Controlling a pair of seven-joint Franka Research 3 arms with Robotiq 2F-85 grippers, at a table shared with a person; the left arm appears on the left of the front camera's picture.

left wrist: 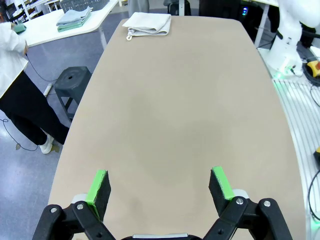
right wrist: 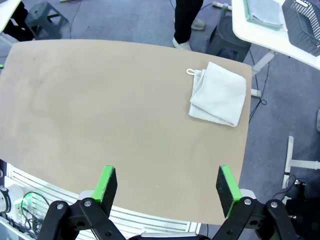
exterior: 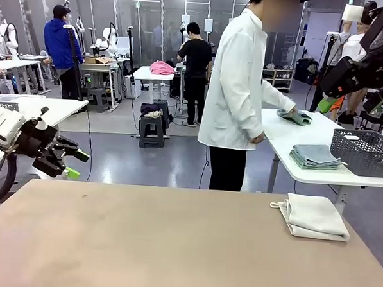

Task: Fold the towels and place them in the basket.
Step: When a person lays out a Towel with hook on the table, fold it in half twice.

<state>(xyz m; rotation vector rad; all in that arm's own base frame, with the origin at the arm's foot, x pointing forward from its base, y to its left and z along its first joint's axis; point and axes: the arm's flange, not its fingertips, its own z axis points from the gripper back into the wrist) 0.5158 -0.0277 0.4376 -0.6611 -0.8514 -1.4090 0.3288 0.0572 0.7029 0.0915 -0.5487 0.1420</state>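
The off-white towel (exterior: 313, 217), folded with its little corner loop showing, lies at the right side of the tan table (exterior: 160, 245), near the far edge. In the left wrist view it sits at the top centre of the frame, well apart from the left gripper (left wrist: 160, 192), whose green-padded fingers (left wrist: 100, 190) stand wide apart over bare tabletop with nothing between them. The right gripper (right wrist: 167, 187) also has its fingers spread wide and empty, low in its frame above the table's near edge. On the white table (exterior: 288, 132) at the right, a person in a white coat (exterior: 236, 88) presses a hand on a grey-green towel (exterior: 294, 116). A stack of folded mint towels (exterior: 315, 156) lies just beside the dark mesh basket (exterior: 364, 152)
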